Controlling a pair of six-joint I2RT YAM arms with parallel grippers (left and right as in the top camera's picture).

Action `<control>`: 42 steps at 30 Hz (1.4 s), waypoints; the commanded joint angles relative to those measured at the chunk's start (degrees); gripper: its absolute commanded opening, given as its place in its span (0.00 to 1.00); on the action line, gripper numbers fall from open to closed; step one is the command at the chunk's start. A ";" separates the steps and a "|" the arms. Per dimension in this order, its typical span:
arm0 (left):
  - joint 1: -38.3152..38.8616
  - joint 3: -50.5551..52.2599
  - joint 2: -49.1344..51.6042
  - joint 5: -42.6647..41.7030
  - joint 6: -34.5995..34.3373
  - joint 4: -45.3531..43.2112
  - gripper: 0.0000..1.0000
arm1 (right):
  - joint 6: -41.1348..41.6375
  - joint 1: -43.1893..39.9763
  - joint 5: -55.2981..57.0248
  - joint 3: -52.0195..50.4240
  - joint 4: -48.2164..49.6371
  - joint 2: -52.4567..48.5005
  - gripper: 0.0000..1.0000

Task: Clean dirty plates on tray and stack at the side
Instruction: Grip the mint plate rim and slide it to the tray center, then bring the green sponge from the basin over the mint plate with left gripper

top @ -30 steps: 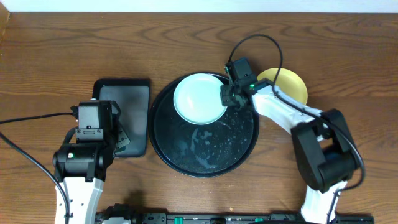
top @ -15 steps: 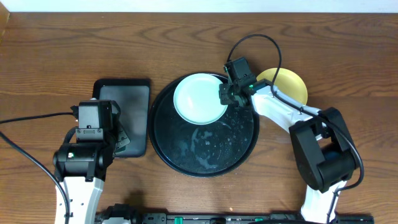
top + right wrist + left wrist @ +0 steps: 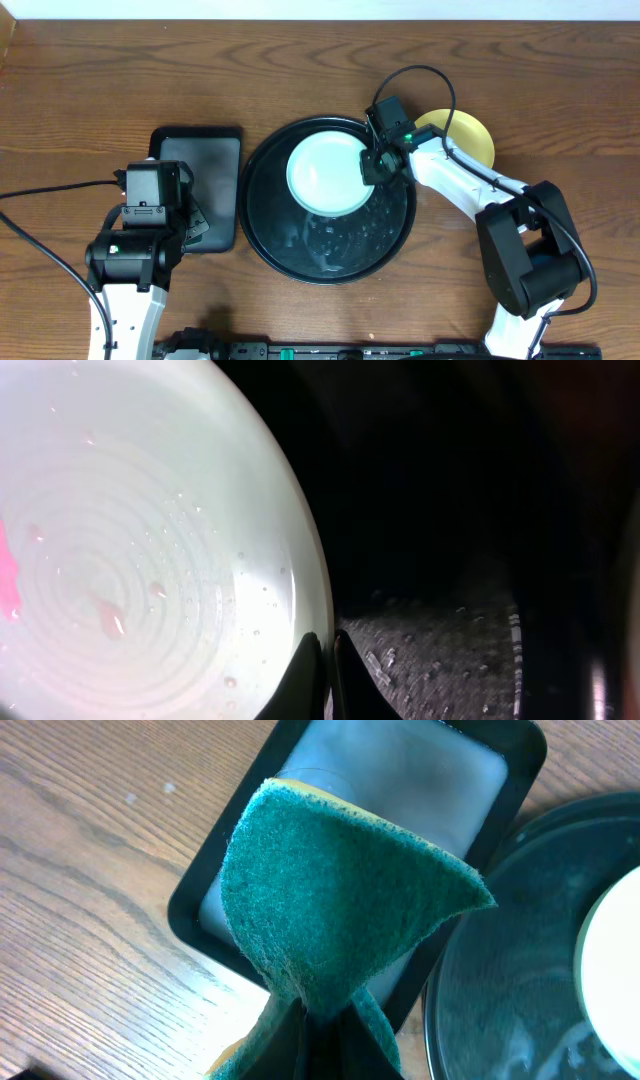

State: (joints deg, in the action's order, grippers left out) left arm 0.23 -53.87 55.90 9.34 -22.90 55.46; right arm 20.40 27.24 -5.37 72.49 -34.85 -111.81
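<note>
The table (image 3: pixel 100 80) carries in its middle the wet black tray (image 3: pixel 262 235). Inside it, a little above the centre, lies one aqua plate (image 3: pixel 322 175), with pink smears in the right wrist view. The yellow plate (image 3: pixel 462 135) sits outside to the right, perhaps on another one. The small tray (image 3: pixel 515 780) is at the left, and over it hangs the sponge (image 3: pixel 340 900), clamped in the left gripper (image 3: pixel 322 1045). So the plate lies to the sponge's right. The right gripper (image 3: pixel 378 166) is pinched on its right rim. Since a second ago the plate has slid inward from the tray's upper edge.

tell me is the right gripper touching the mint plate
Touching. The right wrist view shows the right gripper closed on the rim of the mint plate.
</note>
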 commanded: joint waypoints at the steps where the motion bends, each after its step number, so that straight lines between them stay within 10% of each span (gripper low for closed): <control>1: 0.17 -0.46 0.04 0.11 0.09 -0.24 0.08 | -0.28 0.61 -8.20 -0.26 -3.58 0.17 0.01; 19: 0.17 -0.46 0.04 -2.05 0.11 -0.81 0.08 | -0.33 0.37 -6.45 -0.04 -6.51 0.92 0.01; 27: 0.17 -4.20 1.44 -10.75 3.32 -2.21 0.07 | -4.76 0.17 -6.49 1.77 -6.75 0.94 0.29; 42: 4.28 -20.26 20.11 -26.29 2.97 7.48 0.08 | -7.65 0.28 -6.45 1.60 -5.90 0.92 0.01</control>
State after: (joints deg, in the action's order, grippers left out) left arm 2.68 -73.03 74.52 -13.78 -20.56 62.89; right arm 13.30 27.24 -11.99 73.10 -40.88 -111.66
